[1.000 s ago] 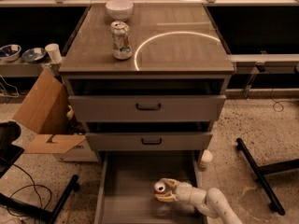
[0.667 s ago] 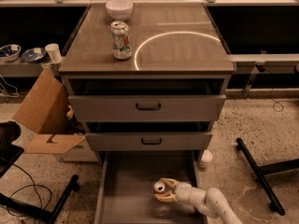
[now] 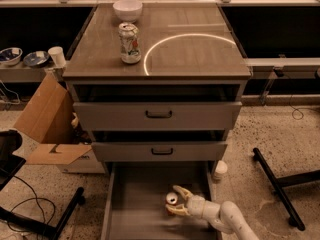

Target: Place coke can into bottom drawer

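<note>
The coke can (image 3: 171,200), red with a silver top, stands upright on the floor of the pulled-out bottom drawer (image 3: 135,204), near its right side. My gripper (image 3: 176,201) reaches into the drawer from the lower right. Its two pale fingers are spread, one behind the can (image 3: 181,191) and one in front of it (image 3: 175,212). The gap between them looks wider than the can. The white arm runs off towards the bottom right corner.
A white and silver can (image 3: 130,43) and a white bowl (image 3: 127,9) stand on the cabinet top. The two upper drawers (image 3: 159,115) stick out slightly. A cardboard box (image 3: 47,129) is on the left, a small white cup (image 3: 220,170) by the cabinet's right foot, and a black stand leg (image 3: 277,186) on the right.
The fingers have spread apart around the can. The can sits in about the same place in the drawer as a second ago.
</note>
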### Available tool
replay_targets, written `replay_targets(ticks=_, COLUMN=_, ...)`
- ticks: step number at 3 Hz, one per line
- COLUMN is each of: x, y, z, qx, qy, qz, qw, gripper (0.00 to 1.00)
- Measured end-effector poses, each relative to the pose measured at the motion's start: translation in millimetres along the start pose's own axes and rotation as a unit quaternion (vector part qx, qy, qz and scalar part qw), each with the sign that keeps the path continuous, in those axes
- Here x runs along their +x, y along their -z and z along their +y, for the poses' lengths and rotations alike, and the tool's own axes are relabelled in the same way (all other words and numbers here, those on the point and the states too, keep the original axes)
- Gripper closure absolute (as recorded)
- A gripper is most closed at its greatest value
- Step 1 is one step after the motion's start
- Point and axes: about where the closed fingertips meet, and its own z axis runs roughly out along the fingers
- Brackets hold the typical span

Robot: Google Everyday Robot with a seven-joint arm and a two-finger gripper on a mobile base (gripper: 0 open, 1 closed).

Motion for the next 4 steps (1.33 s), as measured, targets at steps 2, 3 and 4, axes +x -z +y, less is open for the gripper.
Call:
replay_targets(ticks=2, x=0.0, y=-0.1, z=0.0, qx=0.000, qy=0.000, qz=0.000, qw=1.0000, gripper=0.00)
replay_targets(ticks=3, x=-9.8, y=5.1, z=4.4, qx=-0.001, qy=0.007, qz=-0.015, qw=0.9999, gripper=0.00)
replay_targets(ticks=4, x=-26.2, y=49.3, z=1.3, qx=0.018, qy=0.037, qz=0.016, qw=0.9990, gripper=0.00)
